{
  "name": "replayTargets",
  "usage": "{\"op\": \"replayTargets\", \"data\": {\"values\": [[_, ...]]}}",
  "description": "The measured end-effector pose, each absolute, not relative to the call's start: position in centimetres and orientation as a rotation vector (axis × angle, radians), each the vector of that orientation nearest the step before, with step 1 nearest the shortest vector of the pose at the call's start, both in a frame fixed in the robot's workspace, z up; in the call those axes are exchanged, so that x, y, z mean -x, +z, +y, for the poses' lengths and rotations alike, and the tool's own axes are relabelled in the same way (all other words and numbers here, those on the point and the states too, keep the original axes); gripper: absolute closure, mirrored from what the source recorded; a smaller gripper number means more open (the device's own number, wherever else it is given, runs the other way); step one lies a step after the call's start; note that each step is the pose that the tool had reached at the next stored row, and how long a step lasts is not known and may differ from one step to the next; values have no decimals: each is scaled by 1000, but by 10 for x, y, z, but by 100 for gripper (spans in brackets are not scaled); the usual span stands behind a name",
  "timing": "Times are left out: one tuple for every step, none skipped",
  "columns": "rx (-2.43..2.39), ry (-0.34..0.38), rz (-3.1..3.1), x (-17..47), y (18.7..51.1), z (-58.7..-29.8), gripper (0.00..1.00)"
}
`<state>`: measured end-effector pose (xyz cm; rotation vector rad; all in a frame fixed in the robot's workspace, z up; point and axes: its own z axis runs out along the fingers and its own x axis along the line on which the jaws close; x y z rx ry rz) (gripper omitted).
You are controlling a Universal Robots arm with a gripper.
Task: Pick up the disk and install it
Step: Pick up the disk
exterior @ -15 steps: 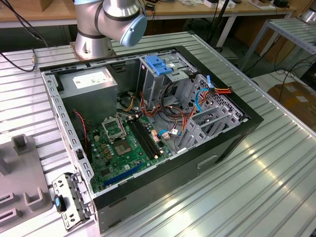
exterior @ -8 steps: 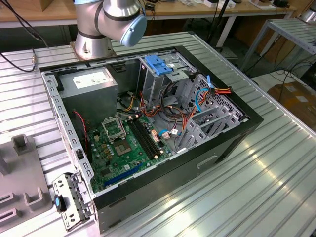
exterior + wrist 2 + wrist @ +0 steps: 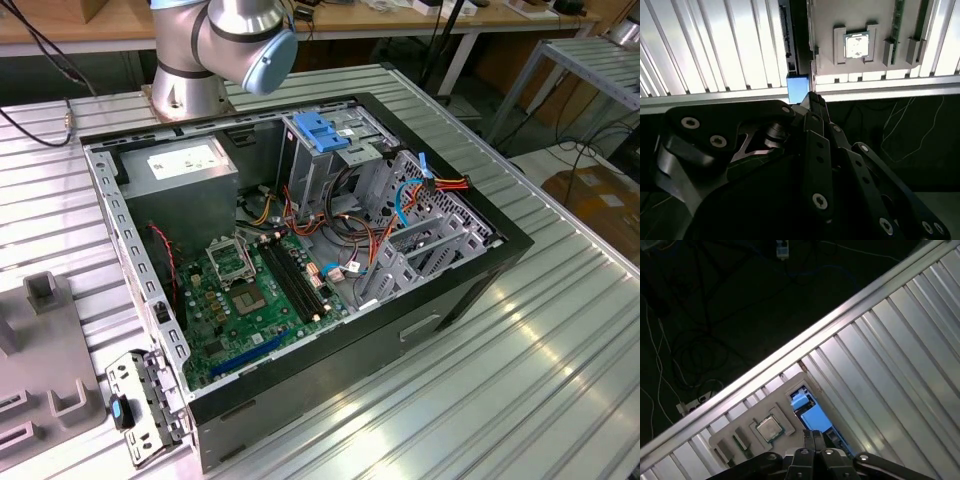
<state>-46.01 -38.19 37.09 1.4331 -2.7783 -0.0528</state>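
Observation:
The disk [image 3: 140, 405] stands on edge on the aluminium table, in a grey fixture tray at the exterior view's lower left. Both wrist views look down on its blue plastic rail [image 3: 797, 87] [image 3: 807, 410] in that tray. My gripper [image 3: 812, 97] [image 3: 814, 435] hangs above the disk, apart from it. Its fingertips [image 3: 809, 436] are pressed together with nothing between them. In both wrist views they line up with the blue rail.
The case [image 3: 300, 250] lies open, showing the motherboard, cables, a grey power-supply box [image 3: 185, 170] and a metal drive cage with a blue top [image 3: 320, 135]. The grey tray [image 3: 40, 350] holds a processor chip [image 3: 857, 45]. The table edge [image 3: 790, 350] runs close by, with dark floor beyond.

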Motion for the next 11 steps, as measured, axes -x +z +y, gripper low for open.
{"op": "replayTargets", "data": {"values": [[-1455,-52,-2767,460,370,-382,89],[-1476,-52,-2755,460,370,-382,89],[-1499,-52,-2743,460,369,-382,89],[-1520,-52,-2731,460,369,-382,89],[-1547,-51,-2716,460,368,-382,89],[-1575,-51,-2699,460,368,-382,89],[-1601,-51,-2683,460,367,-382,89],[-1626,-51,-2668,460,367,-382,89],[-1656,-49,-2650,460,365,-382,89],[-1677,-49,-2638,460,365,-382,89],[-1711,-47,-2617,460,363,-381,89]]}}
